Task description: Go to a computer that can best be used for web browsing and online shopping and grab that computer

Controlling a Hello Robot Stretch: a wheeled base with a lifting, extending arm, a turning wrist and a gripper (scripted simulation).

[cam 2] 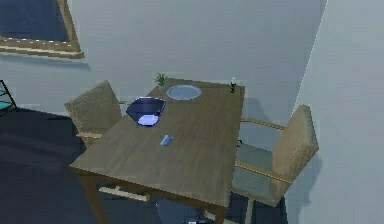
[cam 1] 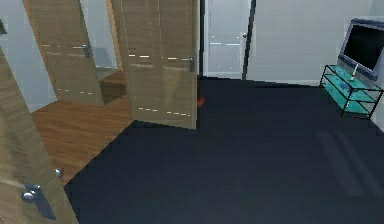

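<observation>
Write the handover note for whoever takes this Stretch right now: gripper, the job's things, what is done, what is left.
State of the gripper: unknown.
Things: at the forward view's right, a television on a glass stand; at its left, wooden doors. In the arm side view, a wooden table bears a blue bowl, a plate, a small plant and a small blue-white item I cannot name. None looks like a computer.
Done: nothing I can confirm.
Left: find the computer, drive to it, grab it.

Open wooden doors, television
</observation>
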